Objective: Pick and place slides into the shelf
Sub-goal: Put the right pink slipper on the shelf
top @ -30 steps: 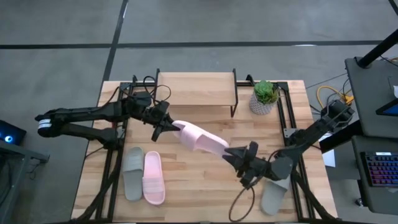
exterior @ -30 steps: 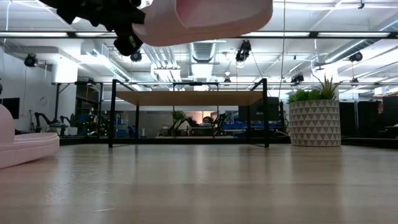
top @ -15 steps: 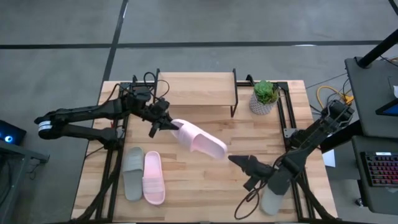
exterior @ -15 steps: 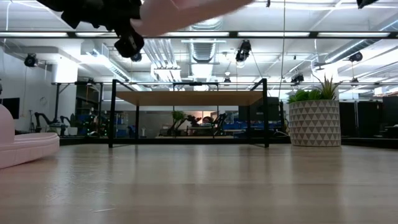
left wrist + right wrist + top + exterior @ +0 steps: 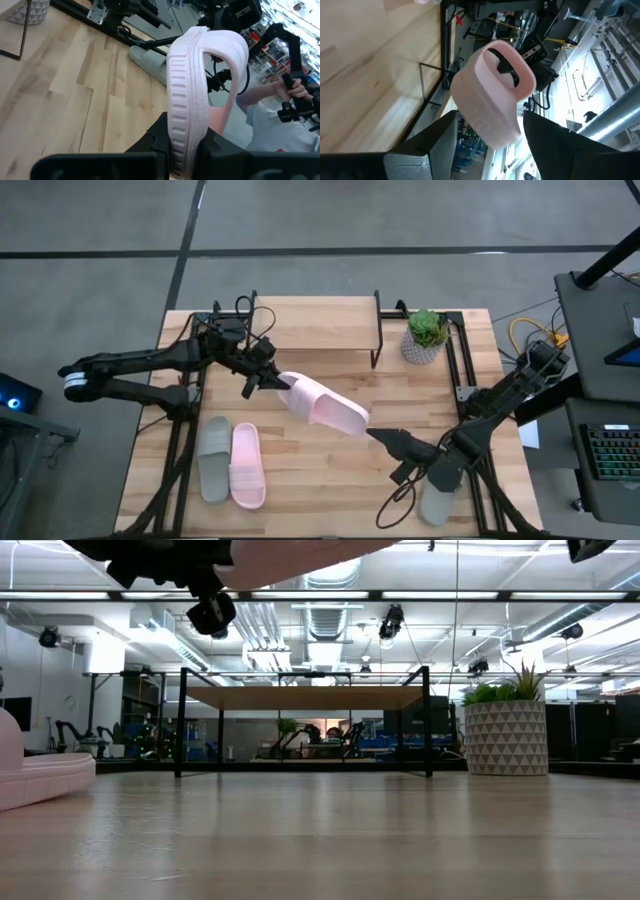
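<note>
Wide wooden desk (image 5: 330, 470) carrying, at its far edge, the shelf (image 5: 315, 320) with a potted plant (image 5: 426, 335) just beside its right end. Held in the air over mid-desk, a pink slide (image 5: 325, 405) with long axis slanting from the shelf's front left toward the near right, toe end clamped in the left end effector (image 5: 272, 380), heel end pointing at the right end effector (image 5: 385, 438), fingers spread apart and clear of the foam. On the near-left desk, a grey slide (image 5: 213, 457) and pink slide (image 5: 247, 465) side by side, lengthwise front to back; another grey slide (image 5: 438, 498) under the right arm.

No text, label, brand or number can be read anywhere.
</note>
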Robot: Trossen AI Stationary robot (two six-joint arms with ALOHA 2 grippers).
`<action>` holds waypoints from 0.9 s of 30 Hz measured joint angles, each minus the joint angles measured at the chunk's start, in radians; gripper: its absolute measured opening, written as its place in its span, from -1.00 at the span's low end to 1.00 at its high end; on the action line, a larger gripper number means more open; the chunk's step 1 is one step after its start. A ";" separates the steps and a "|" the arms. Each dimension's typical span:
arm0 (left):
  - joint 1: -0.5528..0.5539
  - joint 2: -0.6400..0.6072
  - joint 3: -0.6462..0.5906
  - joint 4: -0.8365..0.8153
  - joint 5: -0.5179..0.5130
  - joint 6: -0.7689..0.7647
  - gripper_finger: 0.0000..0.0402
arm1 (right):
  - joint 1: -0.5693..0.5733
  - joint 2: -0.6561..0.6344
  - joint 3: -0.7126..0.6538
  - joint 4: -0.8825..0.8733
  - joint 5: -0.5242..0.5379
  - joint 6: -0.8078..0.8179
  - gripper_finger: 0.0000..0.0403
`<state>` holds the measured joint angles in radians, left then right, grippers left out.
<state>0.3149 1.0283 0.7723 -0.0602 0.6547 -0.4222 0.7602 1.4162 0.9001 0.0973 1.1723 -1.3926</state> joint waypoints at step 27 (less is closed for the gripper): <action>0.000 0.114 0.000 0.105 0.100 -0.043 -0.94 | -0.101 0.000 -0.006 -0.011 -0.107 -0.022 -0.26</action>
<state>0.3145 1.1421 0.7723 0.0445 0.7543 -0.4656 0.6589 1.4158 0.8936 0.0858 1.0653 -1.4147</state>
